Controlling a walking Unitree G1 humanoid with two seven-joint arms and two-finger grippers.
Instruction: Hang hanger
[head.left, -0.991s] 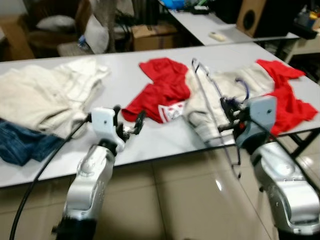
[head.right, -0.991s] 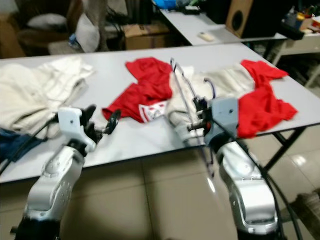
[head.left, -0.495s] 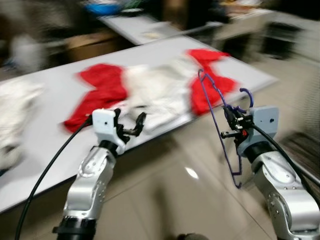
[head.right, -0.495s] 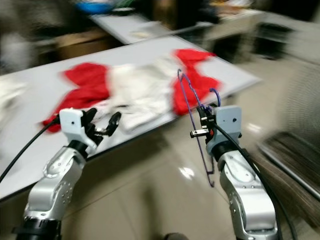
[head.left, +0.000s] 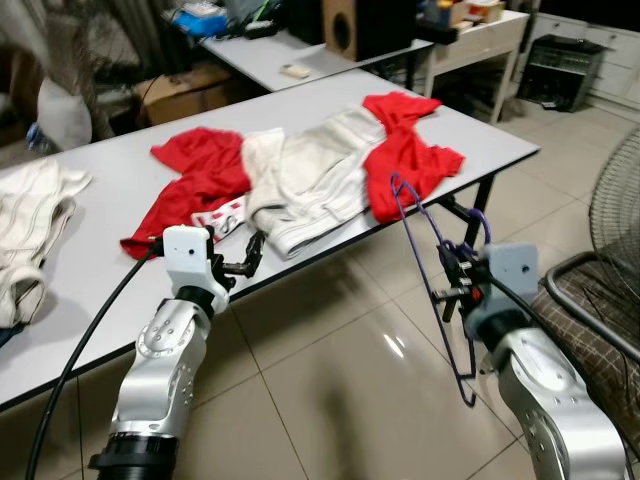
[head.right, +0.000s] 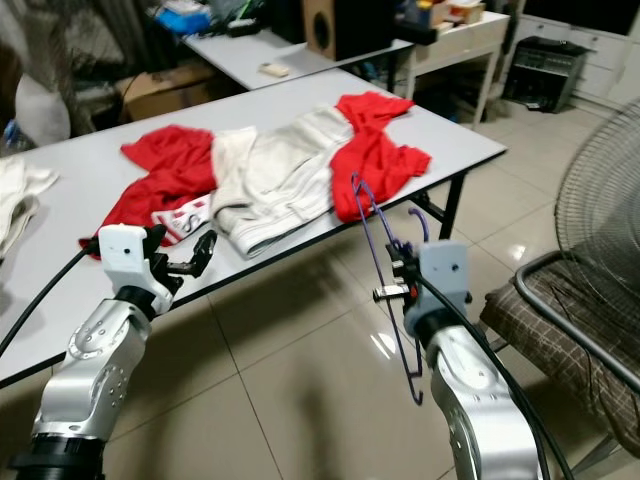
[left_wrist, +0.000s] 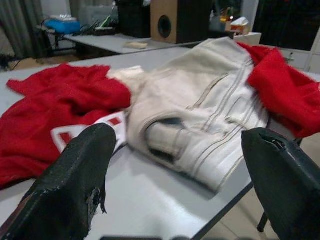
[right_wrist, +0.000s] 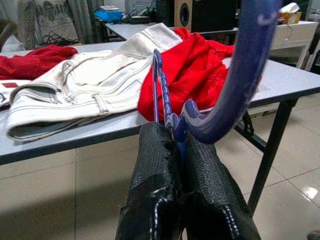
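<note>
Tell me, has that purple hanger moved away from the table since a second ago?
Yes. The purple hanger, clamped in the right claw, lay over the clothes on the grey table a second ago; now it hangs off the table's near edge, above the tiled floor.

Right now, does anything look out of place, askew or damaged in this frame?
Nothing looks damaged. The purple hanger hangs tilted from the right gripper, shut on it near the hook, off the table and empty. The cream trousers and red garment lie crumpled on the table. The left gripper is open and empty.
</note>
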